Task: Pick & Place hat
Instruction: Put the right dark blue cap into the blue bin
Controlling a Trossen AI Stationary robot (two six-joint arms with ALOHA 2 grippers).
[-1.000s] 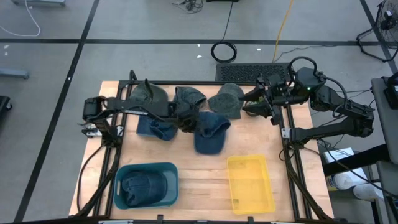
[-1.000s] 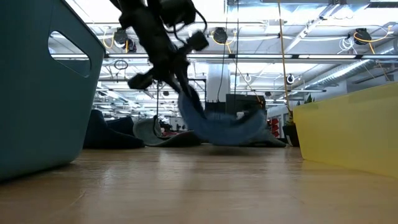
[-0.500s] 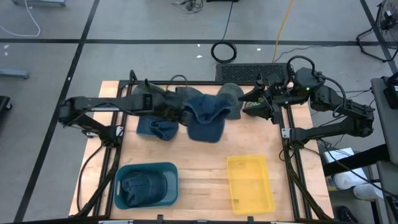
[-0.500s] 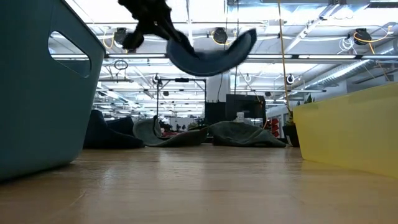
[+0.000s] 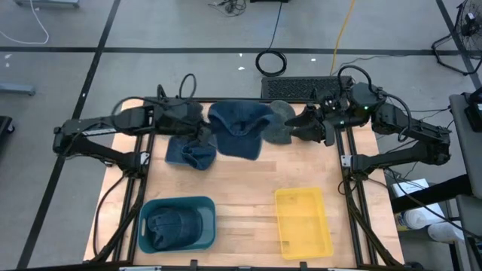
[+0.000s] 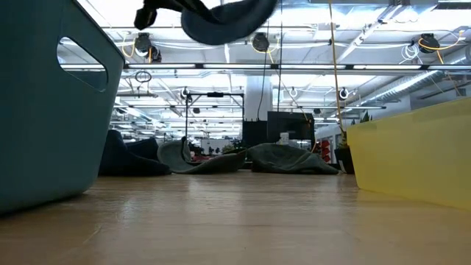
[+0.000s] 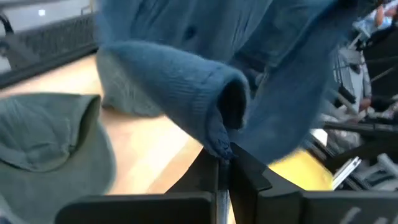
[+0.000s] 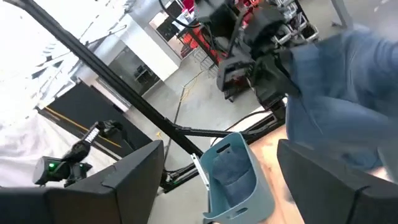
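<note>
My left gripper [image 5: 205, 134] is shut on a blue brimmed hat [image 5: 238, 128], which hangs in the air above the table's far middle. In the low view the hat [image 6: 228, 16] sits high up. In the left wrist view the fingers [image 7: 219, 169] close on its hem. My right gripper [image 5: 303, 128] stands open at the far right, beside a grey-green hat [image 5: 279, 126] lying flat on the table. Its wrist view shows two fingers wide apart [image 8: 221, 186] and the blue hat [image 8: 348, 93] ahead. A dark blue hat [image 5: 190, 155] lies on the table under the left arm. My left gripper pinches the blue hat's rolled hem [image 7: 217, 140] between its two fingers. The fingers come level from the table's left side. The hat is lifted clear of the table and droops slack beyond the fingers, toward the table's right.
A teal bin [image 5: 178, 223] with a dark hat inside stands at the near left. A yellow bin [image 5: 303, 222] stands at the near right. An olive hat [image 7: 50, 143] lies below the left arm. Bare wood lies between the bins and the hats.
My left gripper has risen and drawn back toward the table's left and far edge, staying shut. The blue hat, which trailed on the table a second ago, has been lifted clear and now hangs high. My right gripper has turned slightly, staying about in place.
</note>
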